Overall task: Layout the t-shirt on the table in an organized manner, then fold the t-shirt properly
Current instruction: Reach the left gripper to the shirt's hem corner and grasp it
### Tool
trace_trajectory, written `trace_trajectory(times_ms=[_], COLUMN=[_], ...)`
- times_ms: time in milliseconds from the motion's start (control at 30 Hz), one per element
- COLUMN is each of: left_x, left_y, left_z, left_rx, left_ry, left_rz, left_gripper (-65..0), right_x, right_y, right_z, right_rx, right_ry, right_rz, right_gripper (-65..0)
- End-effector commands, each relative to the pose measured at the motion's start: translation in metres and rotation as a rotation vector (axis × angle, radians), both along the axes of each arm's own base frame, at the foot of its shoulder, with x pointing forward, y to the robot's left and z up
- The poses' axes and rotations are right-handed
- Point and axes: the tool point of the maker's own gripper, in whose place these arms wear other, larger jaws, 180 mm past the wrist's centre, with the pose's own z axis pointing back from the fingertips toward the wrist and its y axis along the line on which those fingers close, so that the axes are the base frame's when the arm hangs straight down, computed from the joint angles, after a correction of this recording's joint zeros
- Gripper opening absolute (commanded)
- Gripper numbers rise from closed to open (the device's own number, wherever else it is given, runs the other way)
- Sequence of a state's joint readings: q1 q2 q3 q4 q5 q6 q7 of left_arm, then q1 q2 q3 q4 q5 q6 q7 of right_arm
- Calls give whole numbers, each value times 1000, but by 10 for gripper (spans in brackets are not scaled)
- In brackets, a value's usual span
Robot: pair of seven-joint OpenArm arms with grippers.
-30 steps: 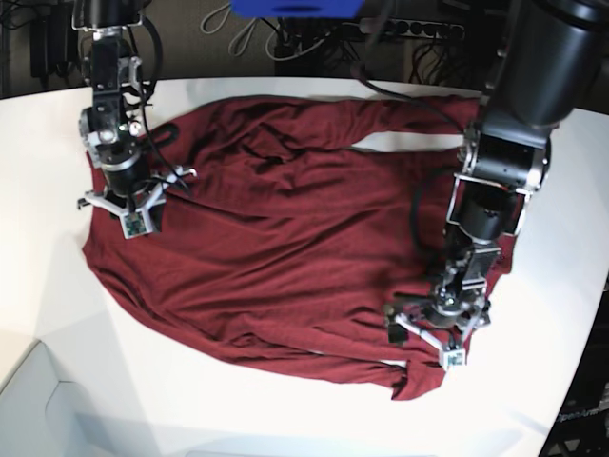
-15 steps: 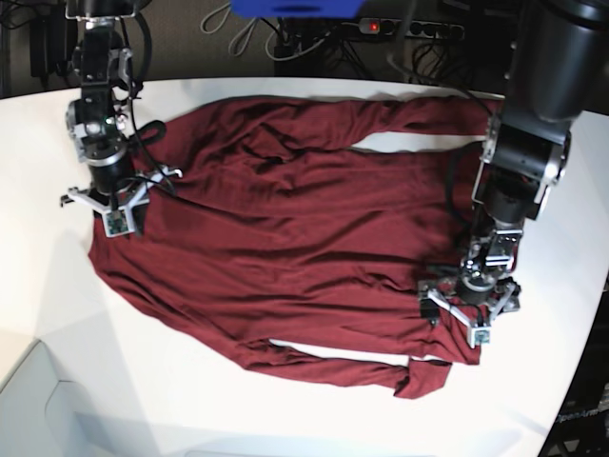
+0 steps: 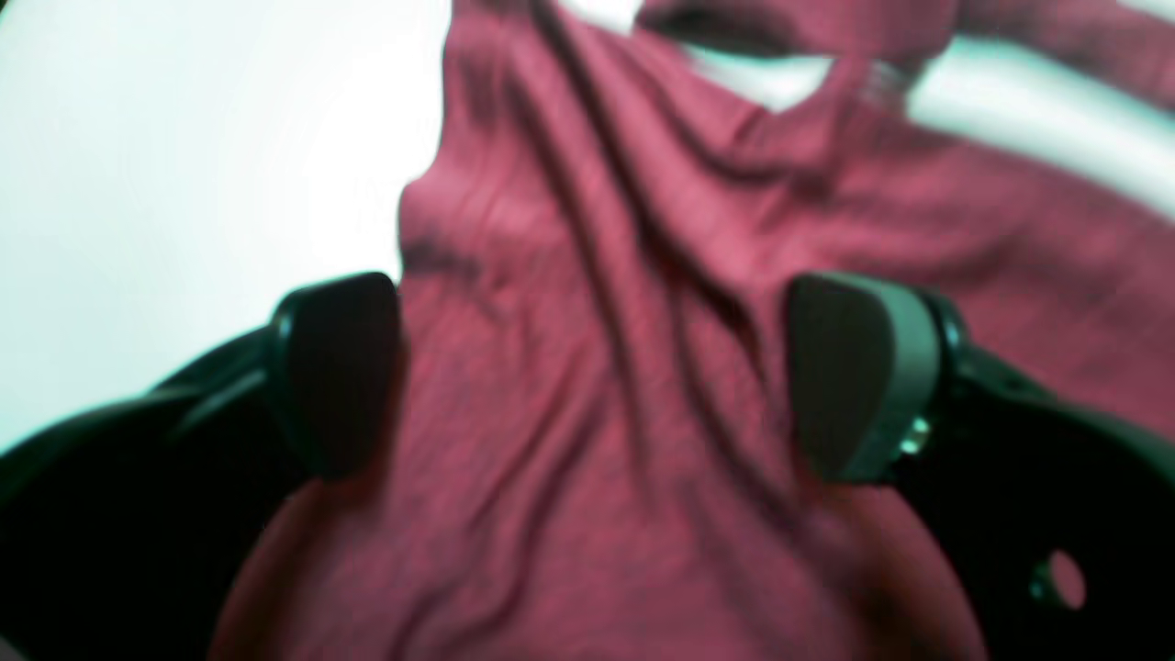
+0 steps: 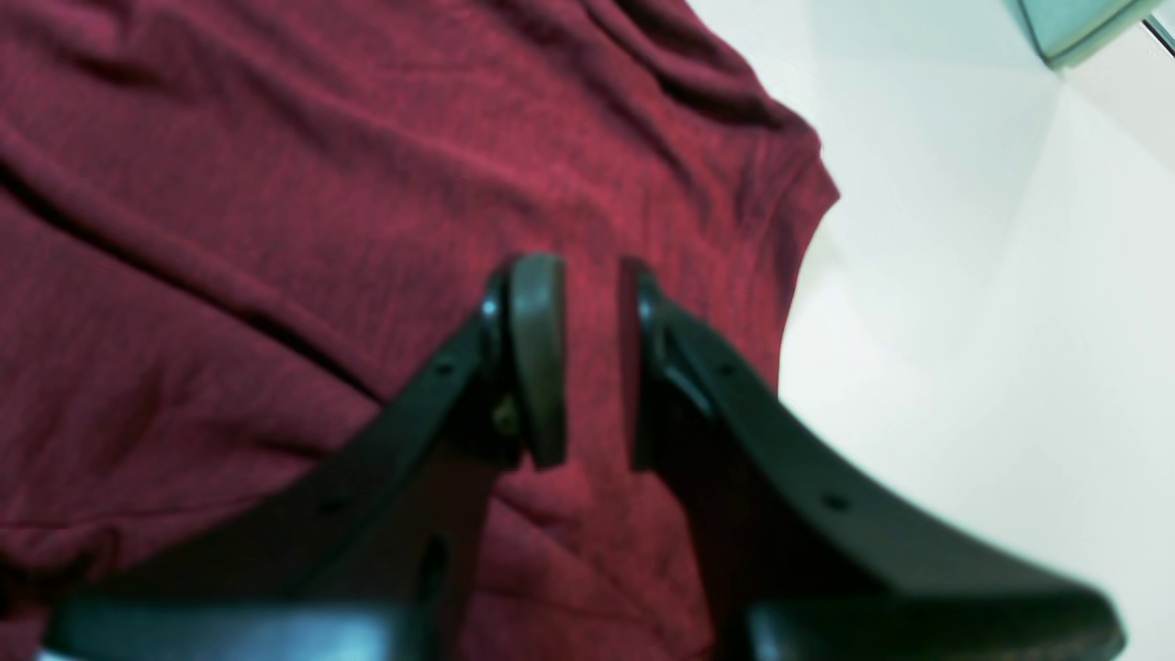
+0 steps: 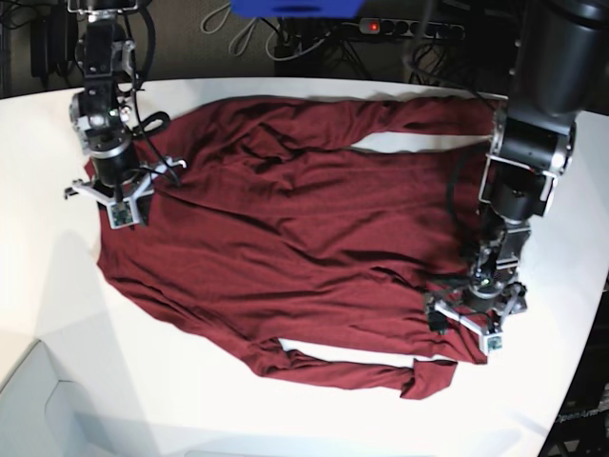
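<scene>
While one shirt (image 5: 285,238) lies spread across the table (image 5: 57,314), bare white rim runs all round it, widest at the near edge. At its left edge, the right gripper (image 5: 114,195) stands narrowly parted, holding nothing visible. Near the right hem, the left gripper (image 5: 476,319) gapes wide over cloth.

**Both arms reach down, one gripper wide, one narrow**

The left arm (image 5: 528,124) comes in from 1 o'clock and bends down to its gripper (image 5: 473,309) at 4 o'clock, jaws spread wide, pads (image 3: 854,376) far apart. The right arm (image 5: 100,86) drops from 11 o'clock to its gripper (image 5: 114,188) at 10 o'clock, fingers (image 4: 537,353) parallel with a slim gap and nothing clamped between.
</scene>
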State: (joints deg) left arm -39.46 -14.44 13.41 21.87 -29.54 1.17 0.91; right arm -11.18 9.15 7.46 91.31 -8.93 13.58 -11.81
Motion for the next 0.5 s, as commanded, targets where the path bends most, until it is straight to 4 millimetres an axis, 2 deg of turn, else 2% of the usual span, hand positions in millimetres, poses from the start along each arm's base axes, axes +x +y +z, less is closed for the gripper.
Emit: trace_trajectory(times_ms=[0,100,167,233,400,467], left_x=[21,17,1,-13,-73,-101], left_y=[21,25,30,34,28,25], left_z=[45,54,44,46,36,30], left_rx=[-4,-65,-90,-117,-227,-246], left_ry=[-126,-177,-145,-130,-80,-64], left_rz=[42,69,67,49,22,19], left_gripper=[0,0,0,0,0,0], right_x=[9,9,2,-3,-7,-8], right_y=[-3,-5,-12,-18,-15,-6], right_z=[18,19,14,13,10,6], right_rx=[-7,-11,-16,-20,-13,15], right_ry=[-65,-66,-49,-44,-37,-29], right_rz=[2,0,-17,-32,-32,-25], right_gripper=[-531,-531,-531,-531,-531,-531])
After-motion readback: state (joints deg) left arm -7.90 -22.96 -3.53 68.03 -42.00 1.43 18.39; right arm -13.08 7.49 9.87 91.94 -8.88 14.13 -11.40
